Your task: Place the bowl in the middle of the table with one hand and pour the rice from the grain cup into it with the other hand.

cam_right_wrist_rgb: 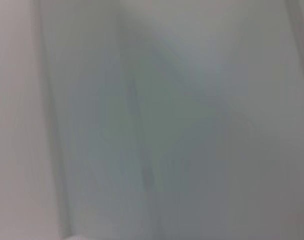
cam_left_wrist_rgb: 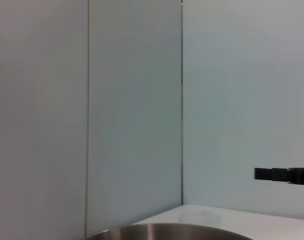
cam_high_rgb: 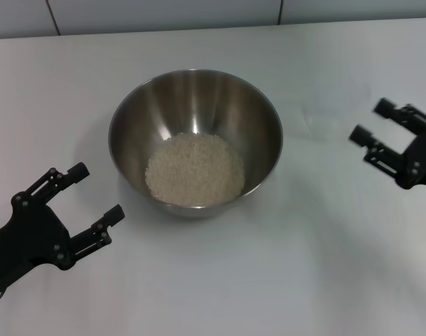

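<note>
The steel bowl [cam_high_rgb: 195, 140] stands in the middle of the white table [cam_high_rgb: 220, 280]. A pale mass of rice [cam_high_rgb: 194, 170] lies in its bottom. My left gripper [cam_high_rgb: 99, 191] is open and empty, just left of and in front of the bowl. My right gripper [cam_high_rgb: 370, 120] is open and empty, to the right of the bowl. The clear grain cup [cam_high_rgb: 317, 117] shows only as a faint outline on the table between the bowl and the right gripper. It also shows faintly in the left wrist view [cam_left_wrist_rgb: 199, 218], beyond the bowl's rim [cam_left_wrist_rgb: 167, 232].
Grey panels [cam_high_rgb: 164, 14] run along the table's far edge. The left wrist view shows the panels [cam_left_wrist_rgb: 134, 115] and a black part of the right gripper [cam_left_wrist_rgb: 284, 174]. The right wrist view shows only blurred grey panel surface.
</note>
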